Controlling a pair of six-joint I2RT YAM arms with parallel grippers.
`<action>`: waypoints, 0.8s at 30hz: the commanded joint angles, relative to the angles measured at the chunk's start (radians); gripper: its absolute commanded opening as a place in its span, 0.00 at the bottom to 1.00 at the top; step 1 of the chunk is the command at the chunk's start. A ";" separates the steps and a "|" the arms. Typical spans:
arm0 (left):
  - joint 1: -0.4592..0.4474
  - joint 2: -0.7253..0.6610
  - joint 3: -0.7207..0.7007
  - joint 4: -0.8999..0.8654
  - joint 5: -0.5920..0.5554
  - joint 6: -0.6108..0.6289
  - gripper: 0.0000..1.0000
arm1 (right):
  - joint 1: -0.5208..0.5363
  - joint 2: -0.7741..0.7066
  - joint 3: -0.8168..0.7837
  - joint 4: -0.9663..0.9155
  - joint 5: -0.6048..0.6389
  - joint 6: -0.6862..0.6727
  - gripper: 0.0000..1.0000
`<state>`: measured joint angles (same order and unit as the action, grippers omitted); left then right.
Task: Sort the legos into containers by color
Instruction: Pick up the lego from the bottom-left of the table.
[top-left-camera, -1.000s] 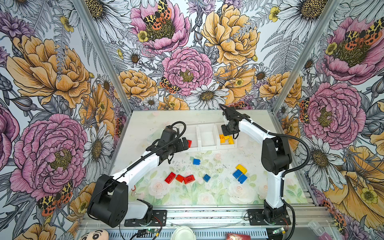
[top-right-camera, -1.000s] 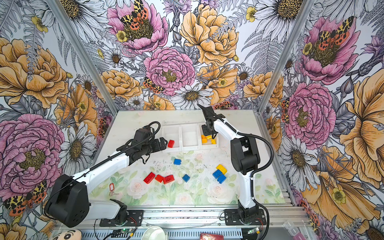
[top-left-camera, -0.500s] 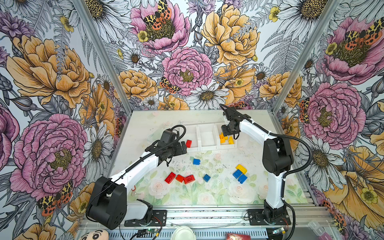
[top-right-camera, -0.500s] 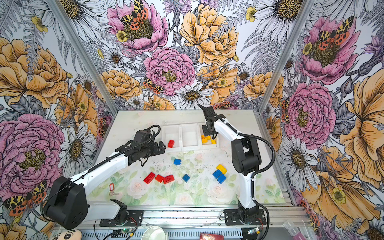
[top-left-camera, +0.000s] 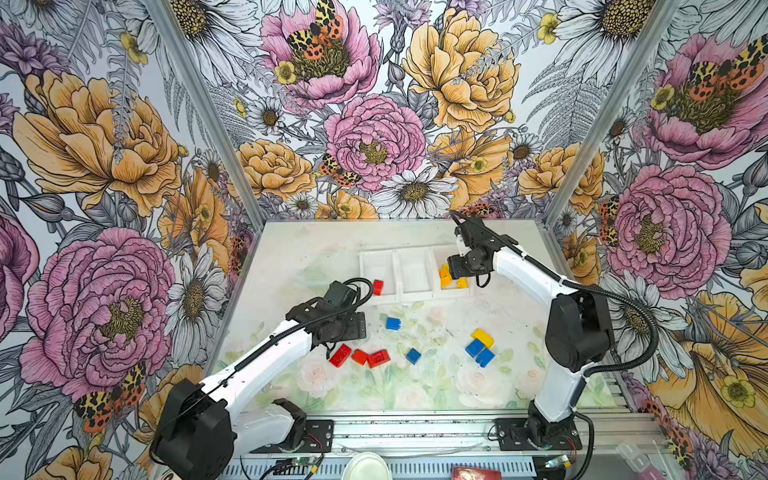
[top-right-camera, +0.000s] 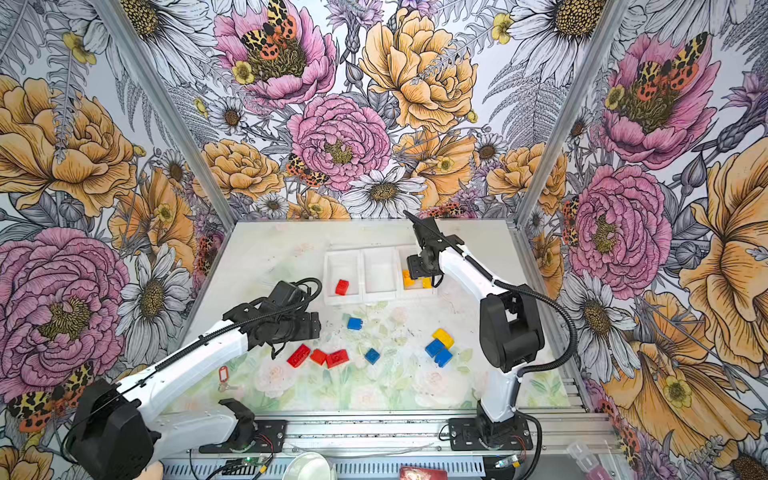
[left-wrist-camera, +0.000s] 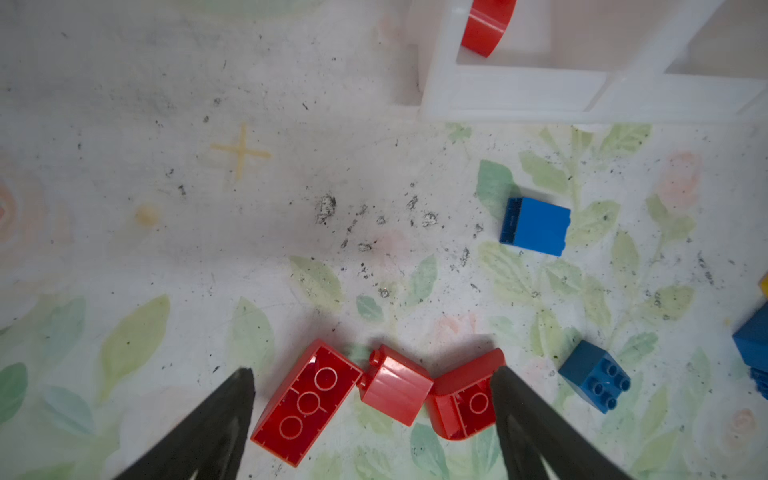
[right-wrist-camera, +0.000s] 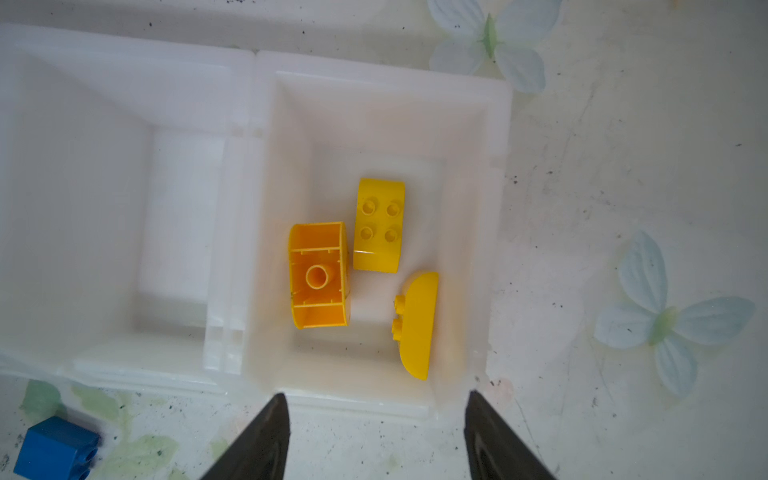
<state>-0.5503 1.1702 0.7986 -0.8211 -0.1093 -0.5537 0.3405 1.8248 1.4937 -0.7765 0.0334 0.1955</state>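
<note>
Left tool (left-wrist-camera: 372, 388): spread, empty, over red plastic bricks (left-wrist-camera: 307, 403).
Right tool (right-wrist-camera: 376, 398): parted, empty, above white plastic bin (right-wrist-camera: 498, 199) of yellow bricks (right-wrist-camera: 318, 276).

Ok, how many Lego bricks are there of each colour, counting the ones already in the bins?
Red bricks: 4
Blue bricks: 4
Yellow bricks: 4
Total: 12
</note>
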 joint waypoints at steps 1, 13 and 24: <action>-0.031 -0.019 -0.035 -0.086 -0.059 -0.069 0.90 | -0.001 -0.054 -0.023 0.002 -0.026 0.025 0.69; -0.077 0.131 -0.036 -0.093 -0.129 -0.113 0.90 | 0.005 -0.099 -0.073 0.001 -0.038 0.046 0.71; -0.018 0.190 -0.061 -0.025 -0.107 -0.068 0.86 | 0.008 -0.145 -0.120 0.001 -0.040 0.066 0.72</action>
<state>-0.5816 1.3510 0.7536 -0.8845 -0.2169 -0.6411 0.3416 1.7226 1.3792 -0.7773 -0.0048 0.2466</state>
